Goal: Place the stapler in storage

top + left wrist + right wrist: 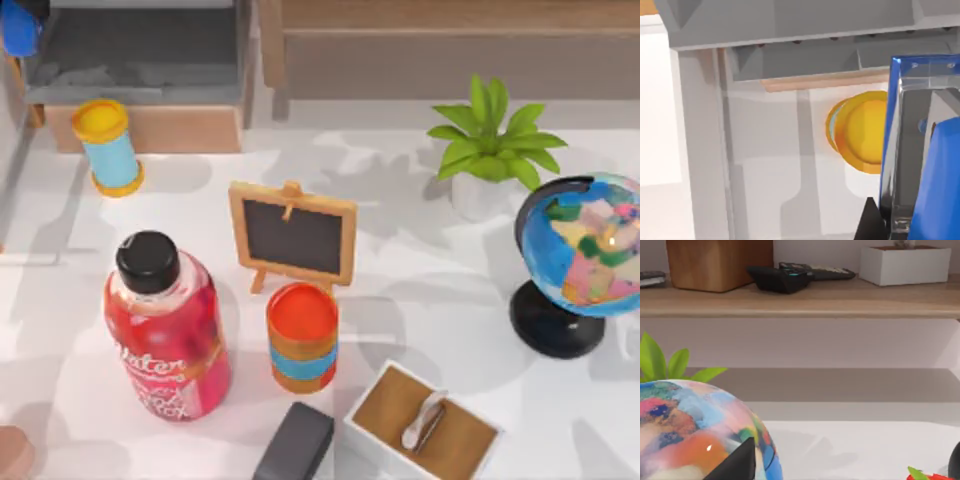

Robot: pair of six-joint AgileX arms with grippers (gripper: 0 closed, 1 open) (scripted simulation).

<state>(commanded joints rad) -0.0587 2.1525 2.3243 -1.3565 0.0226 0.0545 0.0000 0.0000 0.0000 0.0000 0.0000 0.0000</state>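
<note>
The bright blue stapler hangs at the far back left, beside the left edge of the storage, a grey-lined drawer with a tan wooden front panel. In the left wrist view the stapler stands close to the camera, with a dark fingertip of my left gripper against it; the gripper is shut on it. Beyond it lies the storage. In the right wrist view, one dark fingertip of my open right gripper shows beside the globe.
A light-blue cylinder with yellow caps stands right in front of the drawer. Across the table are a red bottle, a small chalkboard, an orange can, a dark grey block, a white box, a plant and a globe.
</note>
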